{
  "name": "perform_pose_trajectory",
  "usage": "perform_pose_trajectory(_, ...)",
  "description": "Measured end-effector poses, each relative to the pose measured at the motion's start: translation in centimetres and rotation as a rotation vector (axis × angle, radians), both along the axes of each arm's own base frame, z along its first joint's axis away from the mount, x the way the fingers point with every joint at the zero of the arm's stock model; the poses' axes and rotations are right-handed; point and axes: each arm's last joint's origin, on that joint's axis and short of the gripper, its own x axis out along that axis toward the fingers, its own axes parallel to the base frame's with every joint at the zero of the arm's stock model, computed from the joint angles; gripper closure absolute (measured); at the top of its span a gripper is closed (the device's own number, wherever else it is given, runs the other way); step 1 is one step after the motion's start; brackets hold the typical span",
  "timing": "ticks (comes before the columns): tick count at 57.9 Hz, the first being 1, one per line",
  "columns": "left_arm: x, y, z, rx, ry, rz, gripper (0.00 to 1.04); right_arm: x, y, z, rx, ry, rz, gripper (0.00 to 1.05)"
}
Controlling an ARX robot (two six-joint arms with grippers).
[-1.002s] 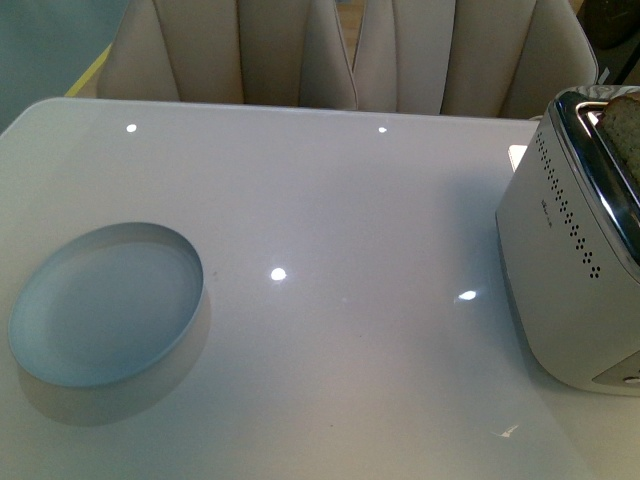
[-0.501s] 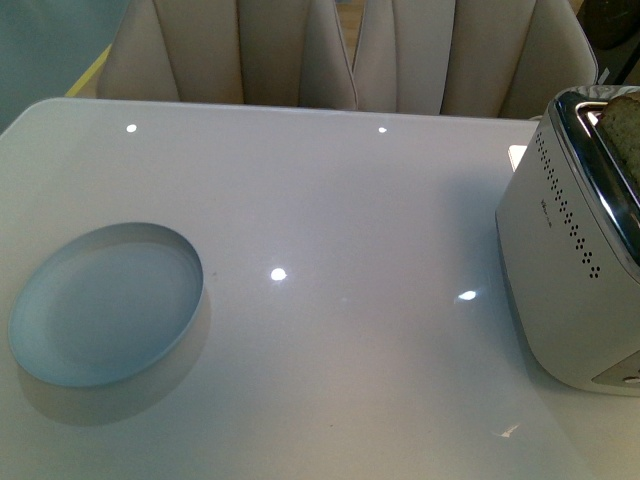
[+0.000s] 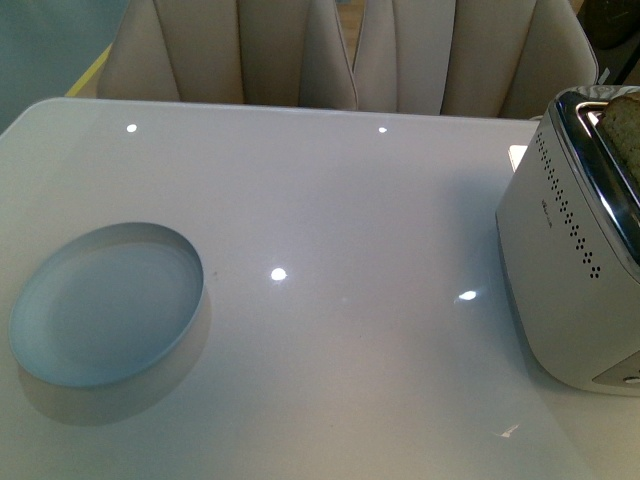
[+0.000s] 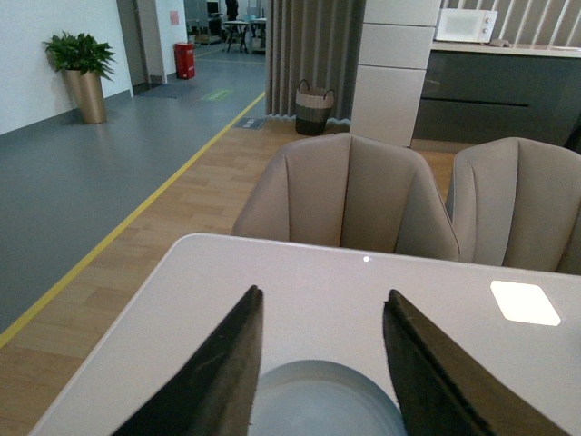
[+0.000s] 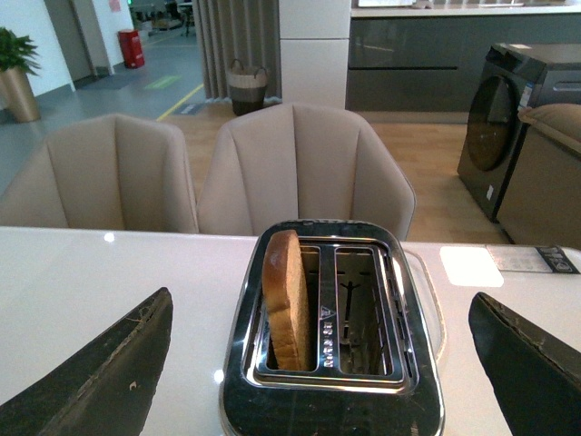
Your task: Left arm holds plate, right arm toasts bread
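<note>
My left black angular gripper [image 4: 322, 363] is spread open, holding nothing. The round pale bluish-white plate [image 4: 327, 400] lies on the white table [image 3: 350, 200] directly ahead of it, between the finger lines, untouched. My right gripper [image 5: 318, 363] is also wide open and empty. Beyond it stands the white-and-chrome two-slot toaster [image 5: 331, 318]. The light-brown wholemeal bread slice [image 5: 283, 295] stands upright in one slot, long axis along the slot. Judgement: the left arm is nearer the plate.

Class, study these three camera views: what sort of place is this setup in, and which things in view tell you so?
Probably a show kitchen or dining corner inside a large open-plan building. A toaster and plate share a white table with padded chairs; a washing machine stands behind.
</note>
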Motion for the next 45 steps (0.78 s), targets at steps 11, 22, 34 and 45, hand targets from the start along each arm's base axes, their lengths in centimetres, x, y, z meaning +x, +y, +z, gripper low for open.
perform_pose_trajectory(11, 0.00, 0.00, 0.00, 0.000, 0.000, 0.000, 0.22, 0.00, 0.00, 0.00, 0.000, 0.000, 0.000, 0.09)
perform_pose_trajectory(22, 0.00, 0.00, 0.00, 0.001, 0.000, 0.000, 0.08, 0.00, 0.00, 0.00, 0.000, 0.000, 0.000, 0.09)
perform_pose_trajectory(34, 0.00, 0.00, 0.00, 0.001, 0.000, 0.000, 0.07, 0.00, 0.00, 0.00, 0.000, 0.000, 0.000, 0.09)
perform_pose_trajectory(45, 0.00, 0.00, 0.00, 0.001, 0.000, 0.000, 0.07, 0.00, 0.00, 0.00, 0.000, 0.000, 0.000, 0.09)
